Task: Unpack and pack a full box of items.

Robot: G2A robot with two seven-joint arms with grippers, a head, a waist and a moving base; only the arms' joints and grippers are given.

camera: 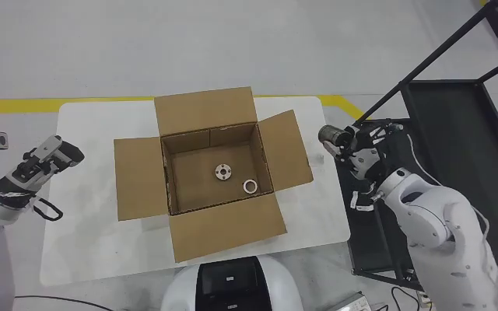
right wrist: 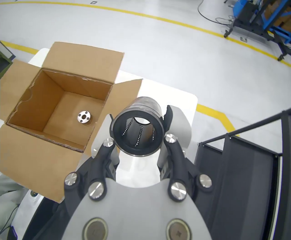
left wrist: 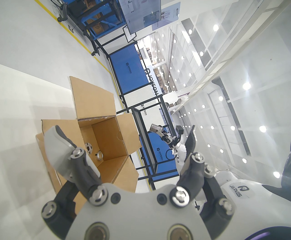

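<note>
The right gripper (right wrist: 139, 116) is clamped across a bearing (right wrist: 145, 104), holding it on its side near the surface's (camera: 85, 194) right edge, between the box (camera: 206, 109) and a cart (camera: 451, 117). If this is packing, it should clear the near flap and lower beside the flange (camera: 223, 172) and ring (camera: 250, 186), then release low. The left gripper (left wrist: 122, 136) hangs wide open and empty at the surface's left edge.

**Bright workshop hall with a marked floor**

A pale grey floor (camera: 233, 39) crossed by a yellow line (camera: 78, 99) stretches behind a white table (camera: 93, 233) with rounded corners. A black metal rack (camera: 451, 117) stands just beside the table's right edge. Farther off, blue pegboard panels (left wrist: 127, 67) in black frames follow the yellow marking. A large display screen (left wrist: 141, 13) hangs near them, and round ceiling lights (left wrist: 246, 86) glow overhead.
</note>
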